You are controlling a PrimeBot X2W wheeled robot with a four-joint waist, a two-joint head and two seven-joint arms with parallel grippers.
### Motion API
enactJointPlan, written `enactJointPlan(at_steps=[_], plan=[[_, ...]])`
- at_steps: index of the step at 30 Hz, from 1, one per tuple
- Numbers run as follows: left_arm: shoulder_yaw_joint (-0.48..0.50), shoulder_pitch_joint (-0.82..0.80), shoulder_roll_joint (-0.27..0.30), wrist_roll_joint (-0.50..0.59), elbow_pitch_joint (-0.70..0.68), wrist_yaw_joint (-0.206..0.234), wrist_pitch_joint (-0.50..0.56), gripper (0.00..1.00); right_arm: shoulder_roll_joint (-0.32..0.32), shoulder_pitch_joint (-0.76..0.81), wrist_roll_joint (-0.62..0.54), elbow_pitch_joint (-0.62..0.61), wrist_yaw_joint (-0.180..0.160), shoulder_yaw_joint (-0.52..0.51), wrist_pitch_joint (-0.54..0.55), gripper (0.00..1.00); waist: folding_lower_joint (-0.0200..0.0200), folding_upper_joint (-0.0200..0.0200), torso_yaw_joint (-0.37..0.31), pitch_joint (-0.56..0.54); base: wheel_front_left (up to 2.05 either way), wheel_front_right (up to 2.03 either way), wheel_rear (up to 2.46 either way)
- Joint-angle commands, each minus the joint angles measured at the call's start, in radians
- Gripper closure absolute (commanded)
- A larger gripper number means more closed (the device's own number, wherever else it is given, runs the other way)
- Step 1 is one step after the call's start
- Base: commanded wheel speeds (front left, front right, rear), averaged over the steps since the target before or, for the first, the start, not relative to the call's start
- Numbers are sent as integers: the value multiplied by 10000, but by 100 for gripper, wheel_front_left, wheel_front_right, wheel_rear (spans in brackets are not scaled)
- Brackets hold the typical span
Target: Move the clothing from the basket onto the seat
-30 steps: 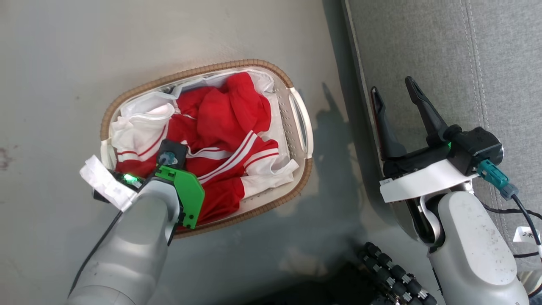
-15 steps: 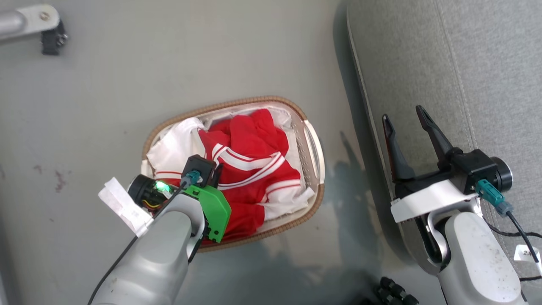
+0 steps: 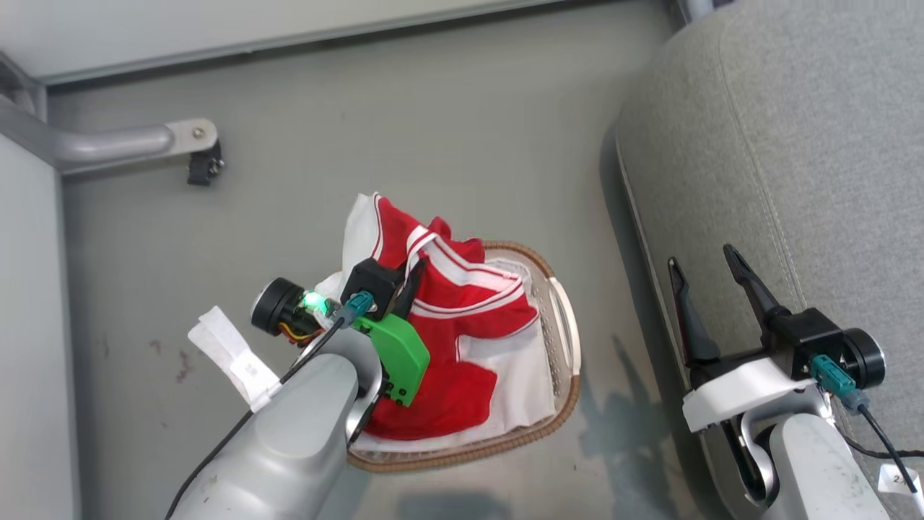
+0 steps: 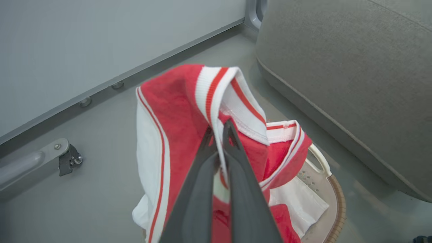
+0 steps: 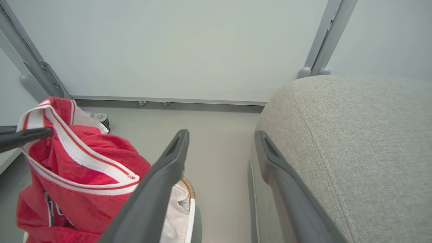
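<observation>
Head view: my left end effector (image 3: 404, 285) is clamped together on the red sports garment (image 3: 462, 318), which hangs from the pinch with its lower folds lying in the laundry basket (image 3: 570, 347) on the floor (image 3: 433, 108). My right end effector (image 3: 702, 258) stands with fingers apart, holding nothing, just over the edge of the grey seat cushion (image 3: 794, 144), between basket and seat.

Left wrist view: the fingers meet on a striped white trim band of the garment (image 4: 175, 111), a thin bite of cloth. The basket (image 4: 332, 189) sits below, the seat (image 4: 354, 84) beyond it to the side.

Right wrist view: open fingers of my right end effector (image 5: 222, 135), the garment (image 5: 84, 162) dangling to one side above the white liner (image 5: 175, 212), the seat (image 5: 354, 135) on the other.

Risks, as I judge them: such a narrow pinch on soft fabric could slip out mid-swing. The trailing folds could catch the woven rim and drag the basket or liner along. Carried too low, the hem could snag the cushion's edge or my idle right fingers and drop short.
</observation>
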Motion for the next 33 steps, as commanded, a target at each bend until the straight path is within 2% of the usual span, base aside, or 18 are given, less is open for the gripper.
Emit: enactJointPlan(at_steps=[1,10,21,28,33], plan=[[13,59,156,155,-246,15,-54,100,-40,214,-107,54,-10,-52,-49,0,0,0,449,-895,0,0,0],[6,-339,911,671,-1864,-87,-58,100,-39,678,-248,152,-10,-112,-49,0,0,0,550,-2005,0,0,0],[-319,-2003,1872,769,-2504,-301,194,100,-39,918,-169,11,-10,224,-49,0,0,0,404,-2948,0,0,0],[-551,-2913,2116,523,-2641,-338,394,100,-37,938,10,-236,-10,787,-49,0,0,0,307,-3172,0,0,0],[-872,-3387,2183,306,-2607,-341,579,100,-39,663,257,-504,-10,1657,-49,0,0,0,266,-3256,0,0,0]])
